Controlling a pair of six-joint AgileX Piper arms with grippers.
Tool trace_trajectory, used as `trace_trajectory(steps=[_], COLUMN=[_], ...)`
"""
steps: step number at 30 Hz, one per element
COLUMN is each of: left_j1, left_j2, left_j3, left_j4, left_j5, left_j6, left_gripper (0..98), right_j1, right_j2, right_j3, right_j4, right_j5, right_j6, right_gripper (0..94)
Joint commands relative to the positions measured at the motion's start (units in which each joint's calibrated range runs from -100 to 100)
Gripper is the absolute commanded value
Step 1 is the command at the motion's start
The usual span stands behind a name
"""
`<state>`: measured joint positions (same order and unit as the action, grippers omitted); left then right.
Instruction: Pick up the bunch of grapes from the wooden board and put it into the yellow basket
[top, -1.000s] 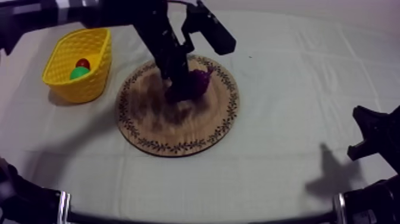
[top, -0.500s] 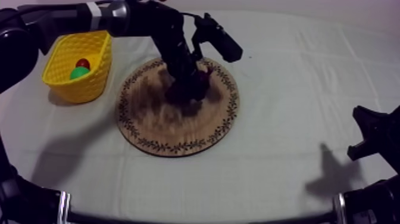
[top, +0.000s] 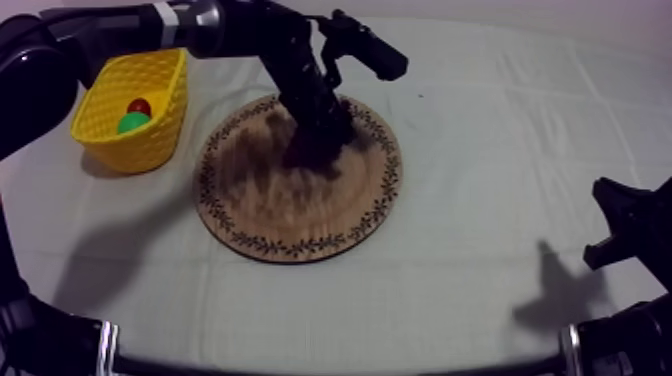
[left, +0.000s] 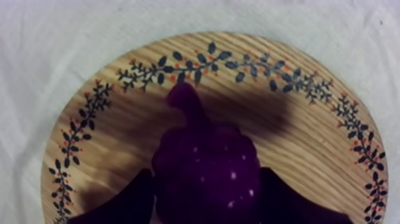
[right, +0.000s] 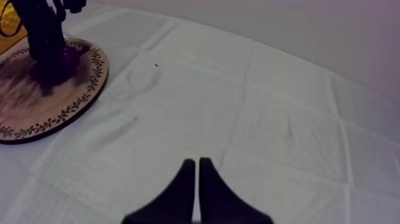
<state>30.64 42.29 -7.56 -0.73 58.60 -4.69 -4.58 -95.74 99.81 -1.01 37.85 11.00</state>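
Right fingers (right: 184, 187) together over cloth (right: 268, 119) — left arm (right: 41, 30) at grapes (right: 74, 56) on wooden board (right: 36, 113).

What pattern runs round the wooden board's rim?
The rim: dark leafy sprigs, red dots; best in left wrist view.

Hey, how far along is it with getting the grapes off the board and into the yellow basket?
Done: the approach. The left hand is down at the bunch of grapes. In hand: the grasp. The grapes lie on the wooden board, not yet lifted. Left: lifting, carrying to the yellow basket and releasing. The right hand rests shut over the cloth.
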Motion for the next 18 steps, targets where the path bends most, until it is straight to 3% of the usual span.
trace_trajectory(steps=[1, 9, 18], left_j1=[0.0, -0.3, -3.5], left_j2=[-0.3, -5.2, -20.2], left_j3=[0.4, 3.6, 16.4], left_j4=[-0.10, 0.15, 2.32], left_j5=[-0.1, 1.8, 5.5], left_j6=[0.1, -0.4, -3.5], left_gripper=[27.9, 26.1, 26.1], right_j1=[0.0, 0.0, 0.0], right_j2=[0.0, 0.0, 0.0], right_j3=[0.0, 0.0, 0.0], right_j4=[0.0, 0.0, 0.0], right_j5=[0.0, 0.0, 0.0], right_j6=[0.0, 0.0, 0.0], right_gripper=[0.4, 0.4, 0.4])
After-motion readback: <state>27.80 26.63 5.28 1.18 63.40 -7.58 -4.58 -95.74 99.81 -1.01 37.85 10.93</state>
